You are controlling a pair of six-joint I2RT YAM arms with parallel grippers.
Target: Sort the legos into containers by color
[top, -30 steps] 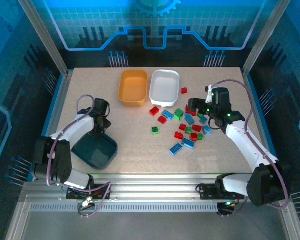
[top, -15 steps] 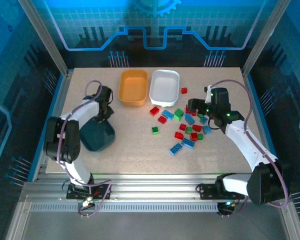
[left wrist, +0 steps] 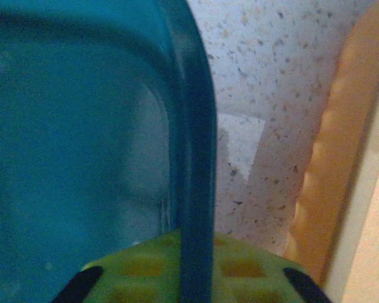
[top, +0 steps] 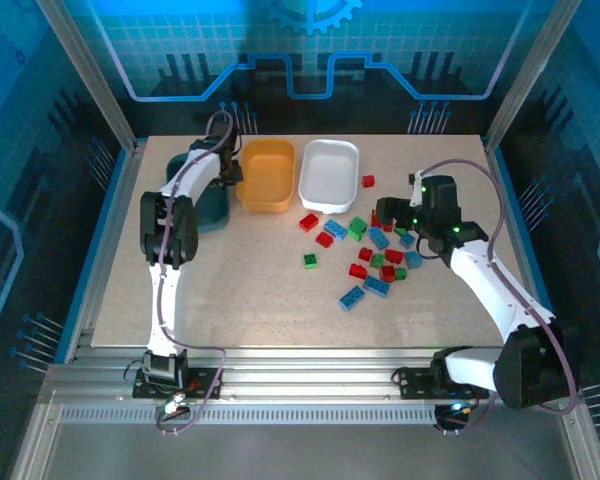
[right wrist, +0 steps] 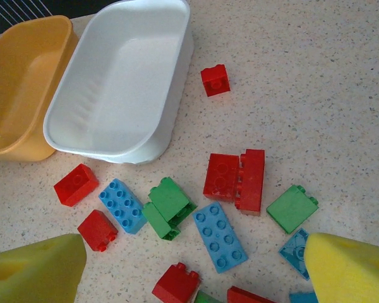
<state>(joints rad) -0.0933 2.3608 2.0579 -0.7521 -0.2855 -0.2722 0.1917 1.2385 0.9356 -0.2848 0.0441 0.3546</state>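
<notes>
The dark teal rounded plastic tub [top: 204, 203] stood at the far left of the speckled tabletop [top: 260, 290], just beside the orange-yellow plastic tub [top: 265, 175], with a strip of bare table between them in the left wrist view. The shallow white plastic tub [top: 329, 175] sat close against the orange one's right side. All three showed plain, bare interiors. The small red, green and light blue plastic bricks [top: 378, 252] lay loose on the table, right of and in front of the white tub. One red brick [top: 368, 181] lay apart near that tub's right edge, and one green brick [top: 310, 261] lay apart to the left of the pile.

The left gripper [left wrist: 189, 278] was clamped on the teal tub's rim, which ran between its yellow-green pads [left wrist: 240, 268]. The right gripper [top: 392, 215] hung over the far side of the pile, its yellow fingers [right wrist: 35, 268] spread wide with nothing between them.

Half a second earlier the teal tub had been at the table's left middle, and a second earlier near the front edge. The left arm had carried it back beside the orange tub. The right arm and the bricks had barely changed.
</notes>
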